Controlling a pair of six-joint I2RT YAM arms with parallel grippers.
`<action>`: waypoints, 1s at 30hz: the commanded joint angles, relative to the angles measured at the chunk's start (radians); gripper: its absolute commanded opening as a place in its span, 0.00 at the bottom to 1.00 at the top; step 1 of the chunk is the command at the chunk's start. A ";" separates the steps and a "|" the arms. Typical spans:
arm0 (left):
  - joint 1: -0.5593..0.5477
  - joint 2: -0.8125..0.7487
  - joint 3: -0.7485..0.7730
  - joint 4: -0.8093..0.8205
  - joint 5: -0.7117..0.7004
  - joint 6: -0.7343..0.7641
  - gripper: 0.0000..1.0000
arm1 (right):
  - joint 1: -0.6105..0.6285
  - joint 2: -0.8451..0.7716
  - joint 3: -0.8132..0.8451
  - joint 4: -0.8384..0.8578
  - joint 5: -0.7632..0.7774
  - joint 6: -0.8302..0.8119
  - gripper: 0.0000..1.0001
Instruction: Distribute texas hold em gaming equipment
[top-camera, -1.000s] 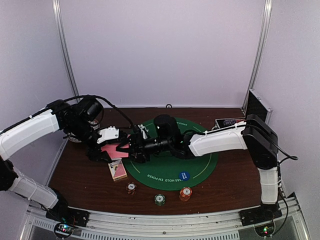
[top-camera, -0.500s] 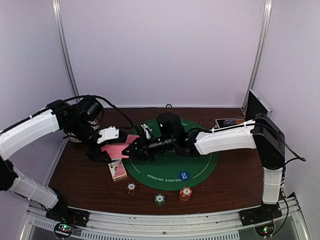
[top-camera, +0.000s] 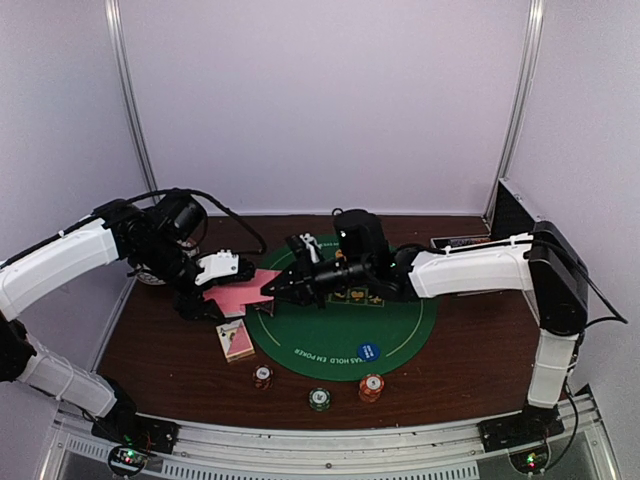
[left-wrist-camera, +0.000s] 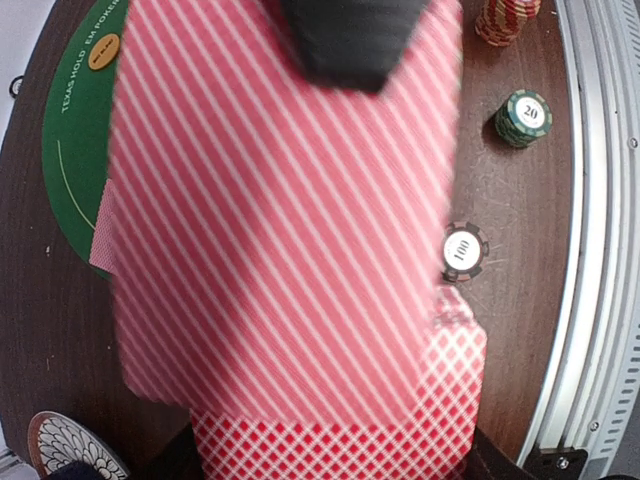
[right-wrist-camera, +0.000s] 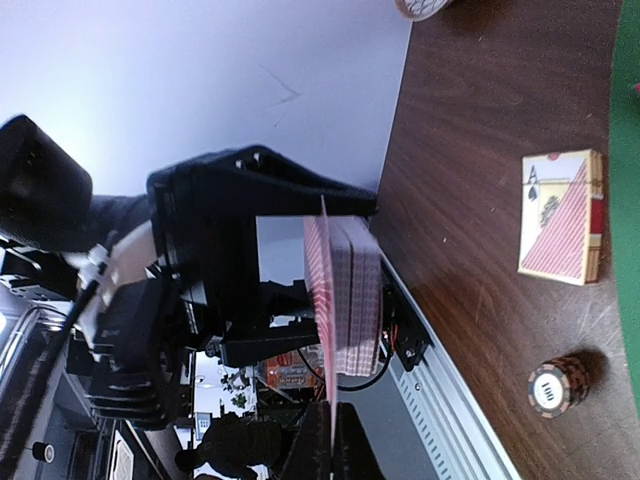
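Observation:
My left gripper (top-camera: 212, 302) is shut on a deck of pink-backed playing cards (top-camera: 230, 298), held above the table's left side; the deck (left-wrist-camera: 330, 445) hides its fingers in the left wrist view. My right gripper (top-camera: 269, 290) is shut on the top card (top-camera: 263, 279) and holds it partly off the deck. That card (left-wrist-camera: 280, 220) looks blurred over the deck. Edge-on, the card (right-wrist-camera: 328, 330) runs from the deck (right-wrist-camera: 352, 290) into my right gripper (right-wrist-camera: 333, 440). Poker chips (top-camera: 262, 376) (top-camera: 319, 399) (top-camera: 371, 386) stand near the front edge.
A round green felt mat (top-camera: 340, 325) with a blue disc (top-camera: 368, 351) covers the table's middle. A card box (top-camera: 234, 340) lies at its left rim, below the held deck. A black-and-silver case (top-camera: 515, 215) stands open at the back right.
My right gripper has shut on the top card and drawn back to the right, sliding the card off the deck. The left arm and deck have stayed in place.

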 joint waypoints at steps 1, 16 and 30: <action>-0.001 -0.022 0.019 0.015 0.009 0.001 0.00 | -0.101 -0.077 -0.025 -0.078 -0.021 -0.075 0.00; -0.001 -0.020 0.025 0.015 0.009 -0.003 0.00 | -0.495 0.179 0.301 -0.542 -0.018 -0.410 0.00; -0.001 -0.006 0.032 0.015 0.015 -0.011 0.00 | -0.549 0.557 0.722 -0.674 0.047 -0.425 0.00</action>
